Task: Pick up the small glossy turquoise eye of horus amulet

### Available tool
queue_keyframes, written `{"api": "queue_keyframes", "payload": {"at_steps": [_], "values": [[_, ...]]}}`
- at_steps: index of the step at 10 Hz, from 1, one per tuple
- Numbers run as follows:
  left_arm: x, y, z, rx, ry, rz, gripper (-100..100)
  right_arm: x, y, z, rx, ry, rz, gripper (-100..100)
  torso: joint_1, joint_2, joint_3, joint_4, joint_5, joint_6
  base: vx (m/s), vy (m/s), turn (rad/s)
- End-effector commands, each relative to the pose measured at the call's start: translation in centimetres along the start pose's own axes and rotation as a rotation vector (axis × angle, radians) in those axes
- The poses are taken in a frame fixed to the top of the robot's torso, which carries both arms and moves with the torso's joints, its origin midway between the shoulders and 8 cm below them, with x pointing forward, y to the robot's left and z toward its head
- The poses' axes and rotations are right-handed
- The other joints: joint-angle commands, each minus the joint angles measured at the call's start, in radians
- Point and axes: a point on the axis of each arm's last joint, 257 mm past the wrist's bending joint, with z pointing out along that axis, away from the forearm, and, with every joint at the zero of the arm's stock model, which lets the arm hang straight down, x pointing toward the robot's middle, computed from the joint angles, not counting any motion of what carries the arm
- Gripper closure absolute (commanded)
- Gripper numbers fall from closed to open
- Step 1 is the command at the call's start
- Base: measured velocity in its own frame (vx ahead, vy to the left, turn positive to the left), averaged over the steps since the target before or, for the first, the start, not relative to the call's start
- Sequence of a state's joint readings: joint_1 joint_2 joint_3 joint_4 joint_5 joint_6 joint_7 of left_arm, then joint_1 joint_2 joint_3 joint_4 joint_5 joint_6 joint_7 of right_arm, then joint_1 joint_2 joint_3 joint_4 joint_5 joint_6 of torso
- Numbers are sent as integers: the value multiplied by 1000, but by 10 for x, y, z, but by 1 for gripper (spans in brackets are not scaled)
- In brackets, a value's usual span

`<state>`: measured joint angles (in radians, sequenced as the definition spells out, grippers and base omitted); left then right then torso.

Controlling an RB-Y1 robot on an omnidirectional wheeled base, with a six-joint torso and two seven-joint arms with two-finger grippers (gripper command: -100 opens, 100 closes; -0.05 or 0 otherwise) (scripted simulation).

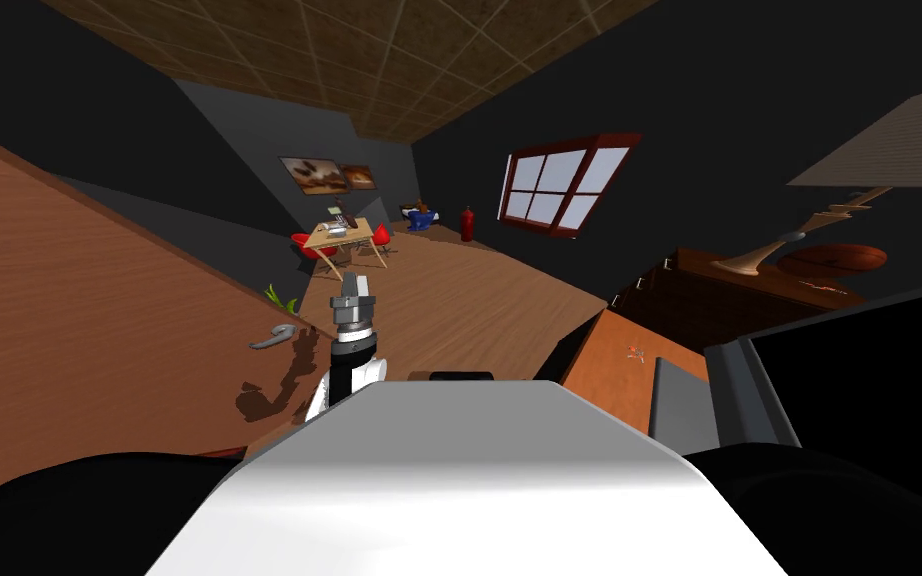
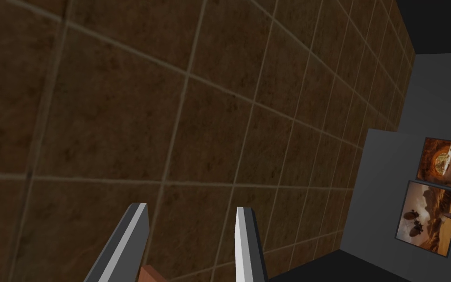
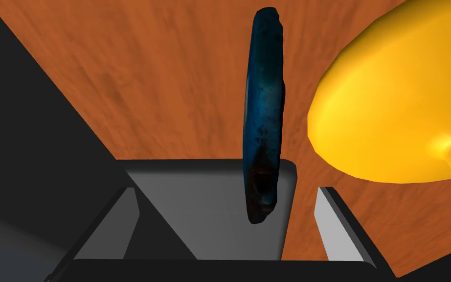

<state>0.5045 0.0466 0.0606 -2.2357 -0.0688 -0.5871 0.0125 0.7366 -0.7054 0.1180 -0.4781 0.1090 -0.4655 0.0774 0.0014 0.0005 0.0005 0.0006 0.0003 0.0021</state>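
Between the right claw's point(image 3: 225, 191) fingers, which stand apart and touch nothing, the amulet point(image 3: 263, 112) shows edge-on: thin, glossy, dark blue, with a dark brownish patch at the end nearest the claw. That end overlaps the corner of a flat grey slab point(image 3: 195, 196); the rest reaches out past the slab over the orange-brown wooden counter point(image 3: 146, 88). It sits closer to one finger than the other, with clear gaps on both sides. I cannot tell whether it rests on the slab or stands off it. A yellow dome-shaped thing point(image 3: 391, 112) with a short open neck lies on the counter just beside the slab, near the amulet but apart from it. Left claw point(image 1: 353, 282) is raised well away from the slab, fingers apart.
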Motion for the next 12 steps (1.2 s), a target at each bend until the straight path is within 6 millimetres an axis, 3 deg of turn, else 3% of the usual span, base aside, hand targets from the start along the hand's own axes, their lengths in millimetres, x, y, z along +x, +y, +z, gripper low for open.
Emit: {"api": "queue_keyframes", "payload": {"at_steps": [1,9,12], "values": [[0,0,0,0,0,0,0,-3,7,5,6,-4,-1,-100,0,0,0,0,0,0,0,0,0],[0,0,0,0,0,0,0,-18,54,24,6,-24,9,-100,0,1,0,0,0,0,-46,-1,35],[0,0,0,0,0,0,0,-19,60,26,-2,-26,9,-100,0,-2,-1,-1,0,0,-7,0,-10]]}}
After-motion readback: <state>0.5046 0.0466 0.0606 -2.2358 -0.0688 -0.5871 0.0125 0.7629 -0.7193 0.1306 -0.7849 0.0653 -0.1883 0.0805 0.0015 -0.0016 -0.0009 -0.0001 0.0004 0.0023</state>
